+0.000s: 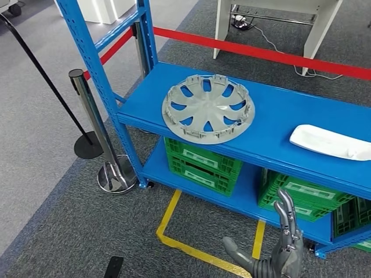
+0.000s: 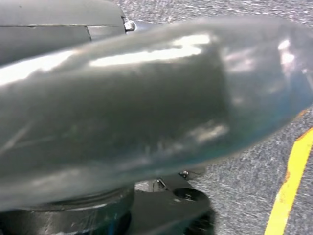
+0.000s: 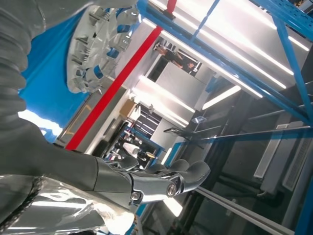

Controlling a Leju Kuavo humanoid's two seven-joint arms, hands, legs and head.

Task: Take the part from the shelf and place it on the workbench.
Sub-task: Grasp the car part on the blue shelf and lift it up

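Note:
A grey wheel cover [image 1: 207, 108] lies flat on the upper board of the blue shelf [image 1: 271, 116], towards its left end. A white, flat, elongated part [image 1: 330, 142] lies on the same board at the right edge of the head view. My right hand [image 1: 282, 246] hangs low in front of the shelf, below and to the right of the wheel cover, fingers spread and empty. In the right wrist view the hand [image 3: 147, 181] holds nothing, and the wheel cover [image 3: 94, 49] lies well beyond it on the blue board.
Green crates [image 1: 203, 165] [image 1: 302, 197] stand on the lower shelf board. A chrome stanchion [image 1: 94, 124] with a red belt [image 1: 262, 53] stands left of and behind the shelf. Yellow floor tape [image 1: 175, 231] marks the carpet in front. A white table [image 1: 315, 23] stands behind.

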